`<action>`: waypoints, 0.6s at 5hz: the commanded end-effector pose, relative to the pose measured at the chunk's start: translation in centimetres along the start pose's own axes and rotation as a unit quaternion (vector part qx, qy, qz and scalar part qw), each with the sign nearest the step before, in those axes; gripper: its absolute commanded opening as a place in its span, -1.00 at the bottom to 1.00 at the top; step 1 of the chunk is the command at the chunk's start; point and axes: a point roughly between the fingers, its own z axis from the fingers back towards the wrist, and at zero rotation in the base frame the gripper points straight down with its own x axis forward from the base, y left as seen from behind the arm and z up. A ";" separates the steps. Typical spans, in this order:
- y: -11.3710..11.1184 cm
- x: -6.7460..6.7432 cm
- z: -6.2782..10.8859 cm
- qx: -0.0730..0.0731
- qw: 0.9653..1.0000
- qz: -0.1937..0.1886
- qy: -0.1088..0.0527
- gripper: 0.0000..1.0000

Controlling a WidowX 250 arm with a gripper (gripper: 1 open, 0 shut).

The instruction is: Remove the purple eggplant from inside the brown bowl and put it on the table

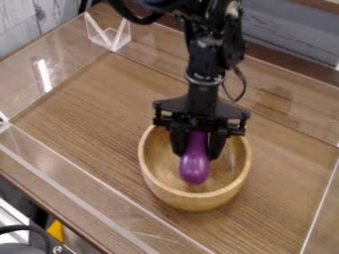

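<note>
The brown bowl (158, 186) sits on the wood-grain table (106, 99), right of centre and toward the front. Inside it the purple eggplant (195, 170) stands nearly upright, its lower end near the bowl's floor. My gripper (197, 148) reaches straight down into the bowl from above. Its black fingers (176, 146) press against both sides of the eggplant's upper part, so it is shut on it. The eggplant's stem end is hidden between the fingers.
Clear plastic walls (47, 74) edge the table on the left and front. A small clear plastic piece (109, 36) stands at the back left. Bare tabletop lies to the left of and behind the bowl.
</note>
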 end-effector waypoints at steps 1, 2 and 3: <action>-0.3 1.4 4.0 -0.027 0.999 0.000 -0.033 -1.00; 0.0 2.3 6.4 -0.035 0.999 -0.004 -0.038 -1.00; 1.3 3.2 6.1 -0.029 0.998 -0.017 -0.059 -1.00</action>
